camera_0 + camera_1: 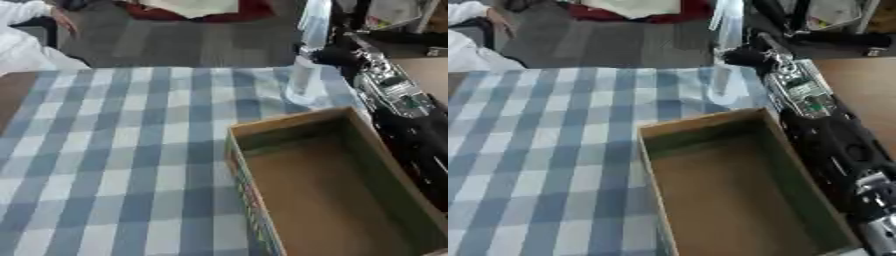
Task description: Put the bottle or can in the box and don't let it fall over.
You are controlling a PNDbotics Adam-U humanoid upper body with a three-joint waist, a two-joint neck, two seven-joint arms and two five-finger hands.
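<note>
A tall clear bottle (726, 82) stands upright on the blue and white checked cloth (131, 150), near the table's far right edge. My right hand (745, 56) reaches it from the right, at mid height, with dark fingers curled round its body. The black and silver right arm (824, 130) runs along the right side of the box. The open cardboard box (241, 165) lies in front of the bottle at the lower right, and its brown inside holds nothing. My left hand shows in no view.
A person in a white sleeve (22, 45) sits at the far left corner, away from the bottle. Grey carpet (175, 40) lies beyond the table. A brown surface (859, 85) adjoins on the right. The checked cloth stretches left of the box.
</note>
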